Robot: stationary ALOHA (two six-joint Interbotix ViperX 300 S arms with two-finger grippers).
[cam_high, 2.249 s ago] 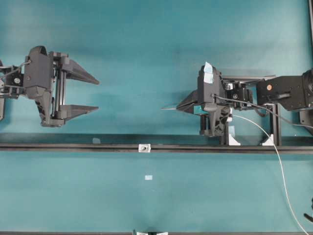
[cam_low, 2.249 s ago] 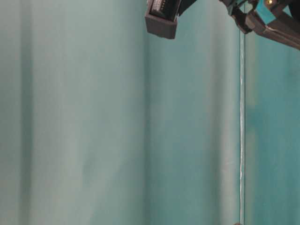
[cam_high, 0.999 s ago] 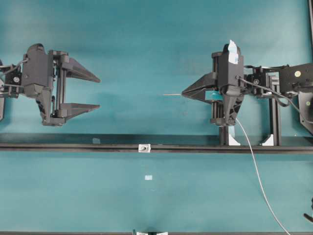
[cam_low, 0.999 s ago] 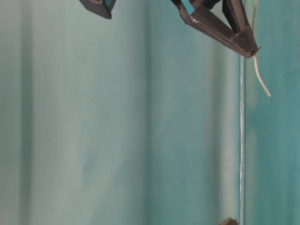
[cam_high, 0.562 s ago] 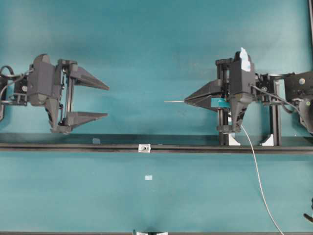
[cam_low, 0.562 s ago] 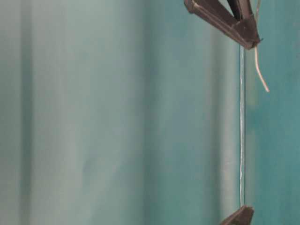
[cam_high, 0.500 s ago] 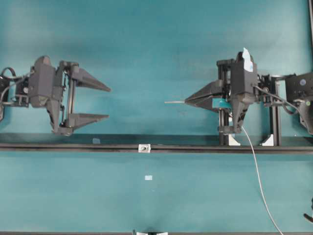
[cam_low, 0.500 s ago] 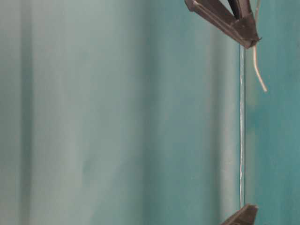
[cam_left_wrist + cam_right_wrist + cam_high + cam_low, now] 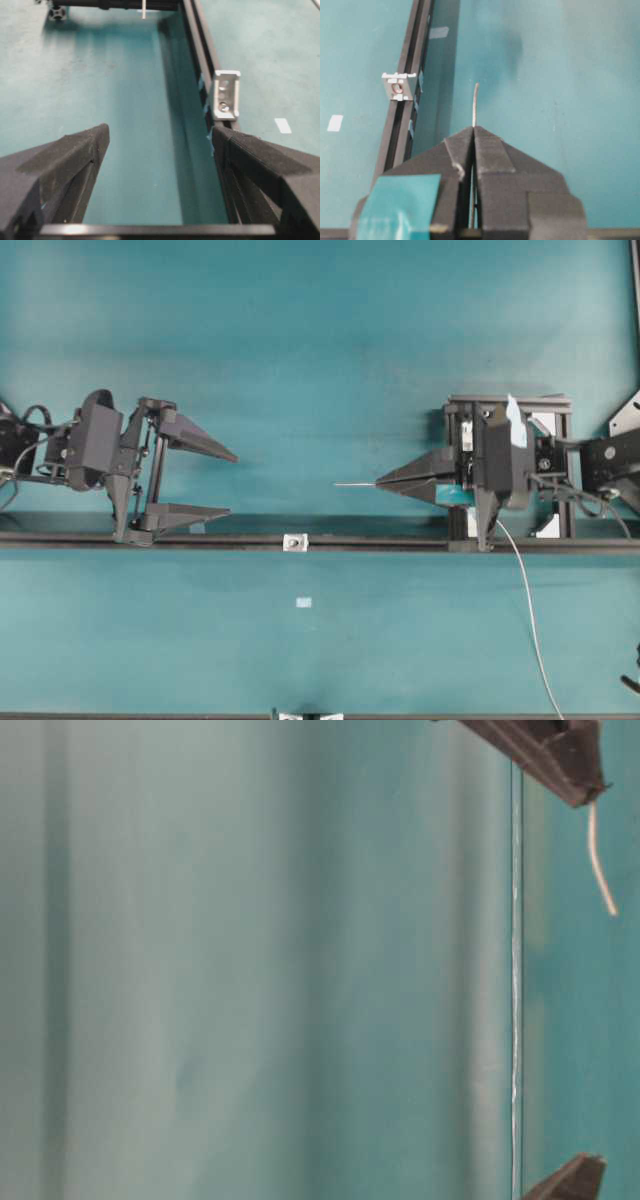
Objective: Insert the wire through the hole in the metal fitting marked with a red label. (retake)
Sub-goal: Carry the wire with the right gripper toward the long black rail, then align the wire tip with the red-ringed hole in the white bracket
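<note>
1. Here, at far left, the left end effector point(image 9: 205, 483) hovers with its fingers spread wide and nothing between them, just above the black rail point(image 9: 400, 540).
2. Mid-rail sits the metal fitting point(image 9: 295, 541), a tiny silver bracket whose dark hole point(image 9: 397, 86) faces up; it looks rigidly fixed.
3. At right, the right end effector point(image 9: 378, 483) is clenched on the wire point(image 9: 352, 484), a short tip jutting toward the fitting, above and well apart from it.
4. The strand appears light and fairly stiff, with little droop, so a hold close to the tip suits it.
5. The teal table point(image 9: 320, 340) lies bare around the rail, leaving ample room.
</note>
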